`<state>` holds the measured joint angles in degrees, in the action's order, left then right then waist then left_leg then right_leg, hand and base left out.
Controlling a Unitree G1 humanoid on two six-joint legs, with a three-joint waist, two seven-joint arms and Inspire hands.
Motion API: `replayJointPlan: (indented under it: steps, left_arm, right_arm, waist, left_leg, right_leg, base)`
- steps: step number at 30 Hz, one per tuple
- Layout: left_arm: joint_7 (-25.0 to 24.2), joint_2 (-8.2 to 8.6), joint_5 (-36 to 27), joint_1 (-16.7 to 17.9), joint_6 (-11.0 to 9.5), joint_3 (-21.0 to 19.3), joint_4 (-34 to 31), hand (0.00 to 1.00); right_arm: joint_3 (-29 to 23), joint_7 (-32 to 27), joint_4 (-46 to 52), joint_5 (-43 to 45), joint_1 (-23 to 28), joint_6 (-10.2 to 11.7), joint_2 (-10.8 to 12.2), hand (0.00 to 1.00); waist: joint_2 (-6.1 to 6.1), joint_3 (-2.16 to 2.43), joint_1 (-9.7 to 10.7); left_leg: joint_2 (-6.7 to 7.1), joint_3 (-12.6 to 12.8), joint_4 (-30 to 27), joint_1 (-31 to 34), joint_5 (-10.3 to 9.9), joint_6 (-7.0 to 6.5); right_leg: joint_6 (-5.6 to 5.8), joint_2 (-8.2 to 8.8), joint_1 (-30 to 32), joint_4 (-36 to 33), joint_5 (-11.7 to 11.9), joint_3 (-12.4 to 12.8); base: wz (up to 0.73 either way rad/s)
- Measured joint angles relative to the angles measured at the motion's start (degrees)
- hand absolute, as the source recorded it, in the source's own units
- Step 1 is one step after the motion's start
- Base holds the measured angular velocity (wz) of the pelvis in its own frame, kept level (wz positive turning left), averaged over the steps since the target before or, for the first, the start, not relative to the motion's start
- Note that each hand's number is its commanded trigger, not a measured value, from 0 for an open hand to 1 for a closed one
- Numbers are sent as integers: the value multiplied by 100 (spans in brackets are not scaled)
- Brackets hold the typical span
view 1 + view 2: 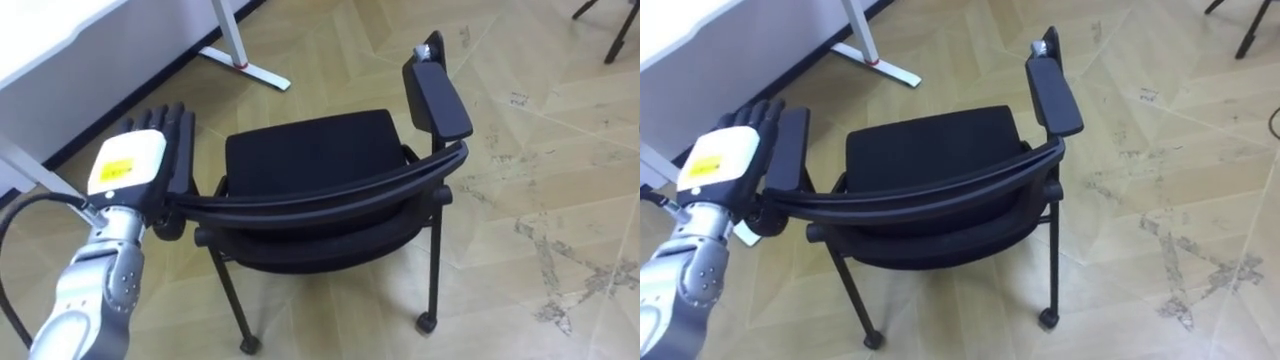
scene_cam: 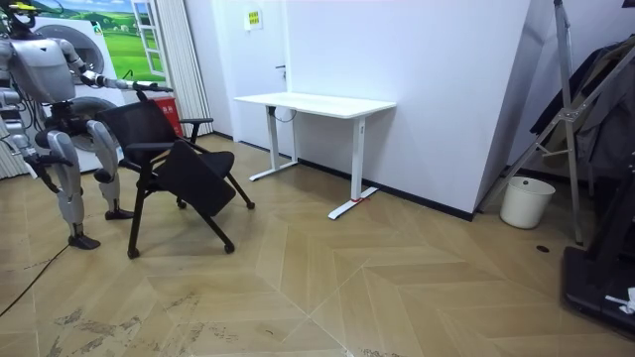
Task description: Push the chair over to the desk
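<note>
A black chair (image 1: pixel 320 150) with two armrests stands on the wooden floor just before me, its curved backrest (image 1: pixel 330 195) nearest to me. My left hand (image 1: pixel 135 160) lies with straight fingers (image 1: pixel 170 125) along the chair's left armrest, at the left end of the backrest, and it is open. The right armrest (image 1: pixel 440 100) is free. In the room view I stand at the room view's left behind the chair (image 2: pixel 174 159), one arm stretched out to it. My right hand (image 2: pixel 36 167) hangs beside my body.
A white desk (image 2: pixel 317 102) stands against the wall beyond the chair, its white foot (image 1: pixel 250 70) close to the chair's front left. A white bucket (image 2: pixel 526 201) and a dark stand (image 2: pixel 571 119) are at the room view's right. Open floor lies to my right.
</note>
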<state>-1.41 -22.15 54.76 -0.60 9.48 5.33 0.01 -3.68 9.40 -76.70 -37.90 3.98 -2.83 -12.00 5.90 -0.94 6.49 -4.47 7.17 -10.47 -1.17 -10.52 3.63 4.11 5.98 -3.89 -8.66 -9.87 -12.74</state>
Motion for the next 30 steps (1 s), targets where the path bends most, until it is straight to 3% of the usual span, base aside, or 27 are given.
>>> replayJointPlan:
  steps: [4, 13, 25, 30]
  left_arm:
    - [-460, -144, 16, 16, 82, 48, -353, 0]
    - [-1131, -150, 381, 16, 208, 65, -914, 0]
    - [-1505, -153, 351, 14, 229, 251, -1118, 0]
    - [-1676, -93, 328, 14, 271, 444, -1118, 0]
  right_arm:
    - [-27, 75, -46, 125, -2, 30, -20, 0]
    - [-51, 71, -126, 110, -130, 31, -15, 0]
    - [21, 8, -128, 9, -146, 93, -8, 0]
    - [22, 4, -124, 15, -117, 83, 49, 0]
  waist:
    - [22, 9, 4]
    - [21, 13, 14]
    - [-6, 10, 132]
    - [-78, 15, 185]
  left_leg:
    - [5, -52, -4, 33, 0, 0]
    - [13, -126, -5, 58, 1, -1]
    - [13, -129, -46, -36, 1, -1]
    - [14, -115, -88, -37, 1, -1]
  right_leg:
    - [2, 0, 3, 4, -2, -13]
    - [2, 1, -5, 0, -2, -74]
    - [2, -1, -99, -4, -2, -3]
    - [0, -2, -86, 6, -7, 8]
  base:
    - [6]
    - [4]
    - [0]
    - [-1]
